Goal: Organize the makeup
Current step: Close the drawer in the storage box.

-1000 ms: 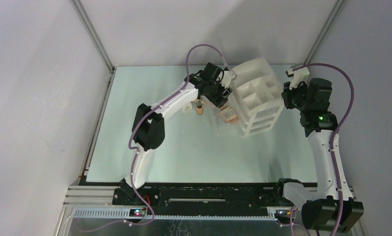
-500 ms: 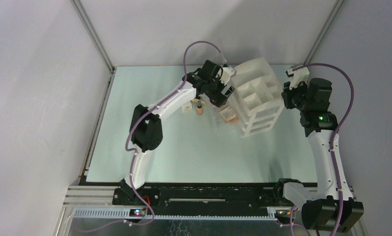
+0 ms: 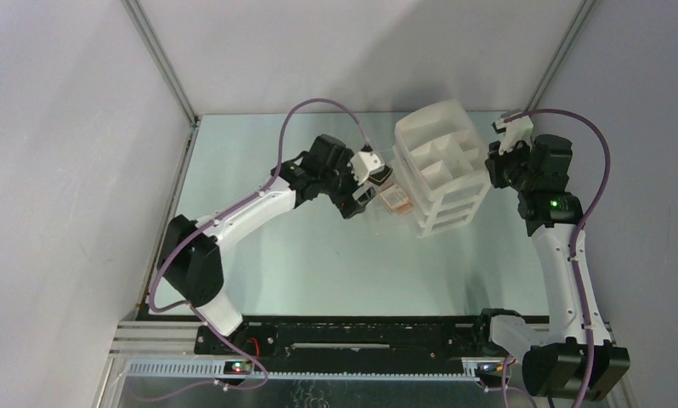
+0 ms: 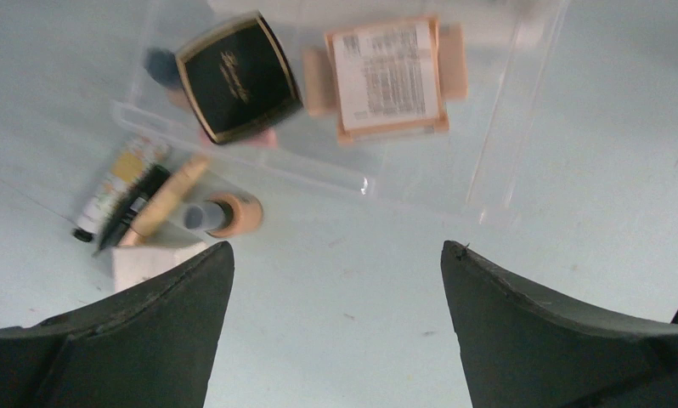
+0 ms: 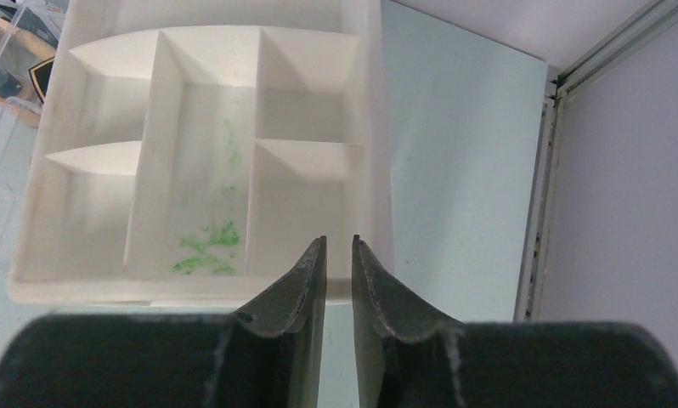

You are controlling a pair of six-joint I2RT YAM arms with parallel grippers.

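The left gripper [image 4: 336, 255] hangs over the table [image 4: 344, 357] with its two dark fingers spread wide and nothing between them. It sits just short of a clear plastic drawer [image 4: 497, 119] that juts from the left side of the white drawer organizer [image 3: 442, 127]. Two pieces of makeup lie side by side in that drawer. One is a black square compact [image 4: 238, 78] with a thin gold edge. The other is a flat beige palette [image 4: 387, 76], lying with a printed white label facing up. Something pink and a dark rounded shape show from under the compact, but the wrist view is too blurred to name them. The rest of the makeup is outside the drawer, on the table by its near left corner. A beige bottle [image 4: 232, 214] stands upright there. Beside it is a loose bundle of thin pencils and tubes [image 4: 136, 200], one black, one tan and one white with a printed pattern. A small white box [image 4: 153, 259] sits just next to the left finger. On the far side of the organizer, the right gripper [image 5: 339, 255] has its fingers drawn in to a thin slit, holding nothing, close by the organizer's right-hand rim. The organizer's open top compartments hold no makeup, and one of them has green smudges [image 5: 206, 242] on its floor.
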